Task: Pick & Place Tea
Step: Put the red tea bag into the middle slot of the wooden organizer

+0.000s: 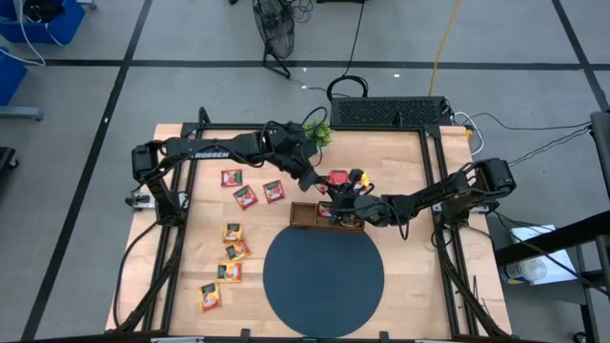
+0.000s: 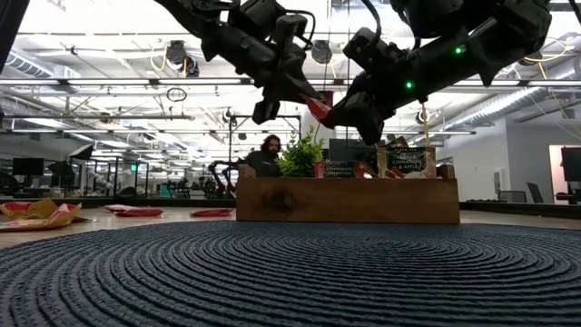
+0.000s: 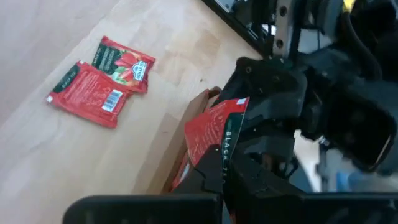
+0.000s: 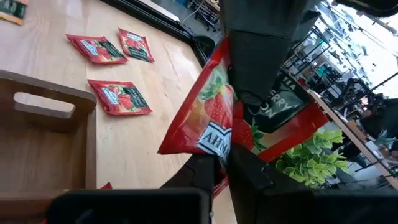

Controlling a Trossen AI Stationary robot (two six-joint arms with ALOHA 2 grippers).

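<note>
Red strawberry tea sachet (image 4: pixel 205 112) pinched between both grippers.

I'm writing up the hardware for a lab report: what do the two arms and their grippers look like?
Both the left arm and the right arm are black, jointed and slim. White TROSSEN lettering runs along the left one. Green indicator lights glow on the right one. The left gripper and right gripper each have two dark, blocky fingers.

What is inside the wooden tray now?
In the wooden tray, the low view shows a few upright tea sachets above its wall. How many, and what lies lower inside, is hidden by the wall and both grippers.
</note>
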